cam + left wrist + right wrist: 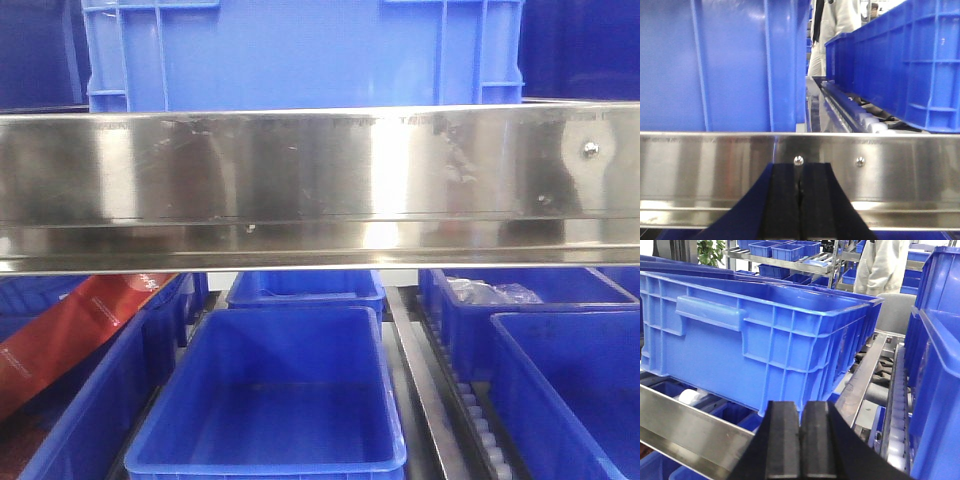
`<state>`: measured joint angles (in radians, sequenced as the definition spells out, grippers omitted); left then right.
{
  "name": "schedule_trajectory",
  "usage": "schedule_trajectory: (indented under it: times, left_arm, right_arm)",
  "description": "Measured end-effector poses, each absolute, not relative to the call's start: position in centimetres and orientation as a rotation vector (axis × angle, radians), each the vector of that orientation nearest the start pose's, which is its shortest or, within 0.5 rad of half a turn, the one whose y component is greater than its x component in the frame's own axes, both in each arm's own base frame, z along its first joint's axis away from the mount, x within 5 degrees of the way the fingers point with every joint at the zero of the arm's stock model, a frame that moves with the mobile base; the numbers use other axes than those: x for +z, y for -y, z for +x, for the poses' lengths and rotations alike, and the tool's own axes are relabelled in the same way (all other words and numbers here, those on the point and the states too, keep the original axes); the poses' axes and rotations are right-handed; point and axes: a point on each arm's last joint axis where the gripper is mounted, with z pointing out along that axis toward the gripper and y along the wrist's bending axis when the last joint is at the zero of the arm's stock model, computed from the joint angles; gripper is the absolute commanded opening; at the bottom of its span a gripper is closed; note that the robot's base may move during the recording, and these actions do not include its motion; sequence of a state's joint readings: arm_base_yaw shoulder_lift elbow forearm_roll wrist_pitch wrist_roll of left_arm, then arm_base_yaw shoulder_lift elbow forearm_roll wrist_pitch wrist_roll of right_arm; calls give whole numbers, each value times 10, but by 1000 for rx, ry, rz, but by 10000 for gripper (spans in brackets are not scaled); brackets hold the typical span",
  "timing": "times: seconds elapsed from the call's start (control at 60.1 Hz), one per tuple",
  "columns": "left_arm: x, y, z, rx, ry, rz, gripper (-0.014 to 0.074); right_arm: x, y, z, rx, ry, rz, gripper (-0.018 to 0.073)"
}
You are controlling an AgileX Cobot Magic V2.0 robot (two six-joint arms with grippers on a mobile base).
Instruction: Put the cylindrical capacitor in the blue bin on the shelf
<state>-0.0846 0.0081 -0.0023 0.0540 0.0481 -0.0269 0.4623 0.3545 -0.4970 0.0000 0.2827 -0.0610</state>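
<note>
You were at the very start: neither arm had anything, and the cylindrical capacitor was not visible in any view, so I could not tell where it sat.

The left gripper (pixel 799 200) had its fingers (pixel 782 200) pressed together with nothing between them, parked right against the shelf (pixel 900 170) front rail, with a big blue crate (pixel 715 65) at 11 o'clock above it. The right gripper (pixel 801 440) was the same, pads touching, empty, sitting below a large blue tote (pixel 755 345) on the upper tier.

In the front view the shelf's steel edge filled the middle band. Below it, an empty blue bin (pixel 270 400) sat at 6 o'clock, probably the target, though several blue bins were there: one behind it at 12 o'clock of it, one at 3 o'clock, and one at 4 o'clock. The bin at 2 o'clock held a clear plastic bag (pixel 490 292).

Next move, as I judged it: you needed to locate the capacitor first, open one set of fingers, and pick it before going for the bin.

Writing: a red carton (pixel 70 340) at 8 o'clock carried small white print, too blurred to read. No other labels legible.
</note>
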Motion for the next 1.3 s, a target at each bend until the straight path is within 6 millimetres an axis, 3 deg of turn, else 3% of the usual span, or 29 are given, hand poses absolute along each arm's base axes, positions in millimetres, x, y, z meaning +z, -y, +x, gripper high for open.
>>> schedule_trajectory:
  times: [1.297]
  left_arm:
    - [207, 4, 57, -42, -1541, 82, -111]
  right_arm:
    - [331, -33, 72, 282, -1581, -394, -153]
